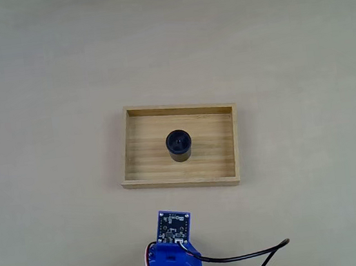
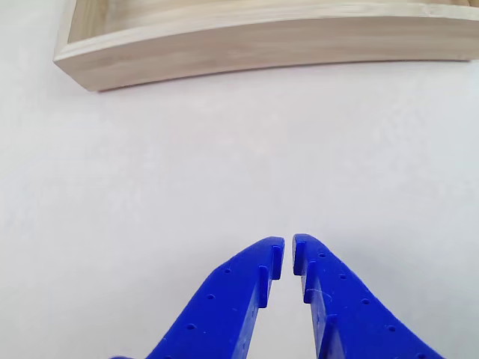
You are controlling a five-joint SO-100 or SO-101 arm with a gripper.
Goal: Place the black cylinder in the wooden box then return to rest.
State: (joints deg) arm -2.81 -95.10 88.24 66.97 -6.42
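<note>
wooden box (image 1: 184,179): light bamboo-coloured wood with a fine striped grain on the floor and plain, smooth low walls; the finish is matt, and the outer wall in the other view (image 2: 262,41) looks pale and lightly streaked.
black cylinder (image 1: 179,146): matt black, with a faint soft sheen on the round recessed top.
worktop (image 1: 43,91): pale beige, smooth and matt, with a very faint mottled texture.
gripper (image 2: 288,258): bright blue plastic jaws, smooth with a slight gloss and dotted with small round dimples.
circuit board (image 1: 174,226): dark blue, flat, with tiny metallic specks.
cable (image 1: 245,254): black, smooth sheath.
</note>
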